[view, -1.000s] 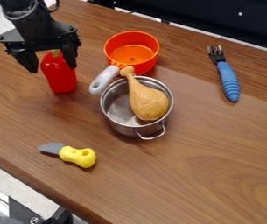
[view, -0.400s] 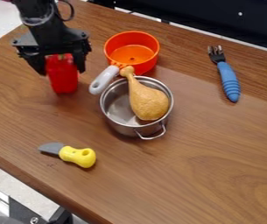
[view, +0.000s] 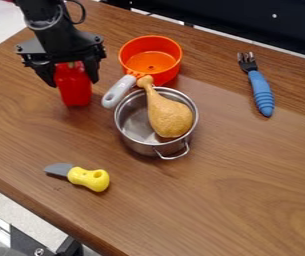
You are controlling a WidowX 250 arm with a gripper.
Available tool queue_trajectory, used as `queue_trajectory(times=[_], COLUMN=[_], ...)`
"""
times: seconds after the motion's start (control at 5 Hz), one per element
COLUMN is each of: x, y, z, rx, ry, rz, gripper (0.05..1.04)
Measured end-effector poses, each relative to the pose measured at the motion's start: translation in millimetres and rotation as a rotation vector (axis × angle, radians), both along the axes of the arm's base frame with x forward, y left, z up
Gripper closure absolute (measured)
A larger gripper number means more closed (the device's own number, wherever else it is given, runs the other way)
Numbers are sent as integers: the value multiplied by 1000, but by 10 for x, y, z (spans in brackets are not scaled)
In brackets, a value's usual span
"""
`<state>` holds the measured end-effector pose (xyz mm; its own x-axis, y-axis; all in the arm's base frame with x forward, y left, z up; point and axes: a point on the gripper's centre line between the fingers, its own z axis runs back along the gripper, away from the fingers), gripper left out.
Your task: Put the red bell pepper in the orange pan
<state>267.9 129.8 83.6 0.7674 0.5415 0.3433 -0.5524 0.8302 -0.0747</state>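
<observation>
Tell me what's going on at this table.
A black two-finger gripper is down around a red toy pepper on the brown wooden table. Beside it sit an orange round pan with a grey handle and a shiny metal pot holding a tan toy drumstick.

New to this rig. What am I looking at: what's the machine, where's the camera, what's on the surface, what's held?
The machine is a black robot arm, coming in at the upper left. Every picture comes from one fixed camera, looking down at a slant.

On the wooden table are an orange pan with a grey handle, a metal pot with a toy drumstick in it, a yellow-handled toy knife, and a blue-handled fork.

The gripper is at the upper part of an upright red toy pepper. I can't tell whether the pepper is actually gripped.
</observation>
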Motion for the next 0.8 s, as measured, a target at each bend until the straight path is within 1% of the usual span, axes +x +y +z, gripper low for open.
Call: queue_trajectory(times=[0.2,0.4,0.6,0.8], x=[33,57,175,315], y=[11,8,-9,-107], z=[0,55,163,234], rx=[-9,-10,-1,43], ry=[63,73,32,-8], rz=[-70,-124,-203,-253], gripper=[215,215,215,215])
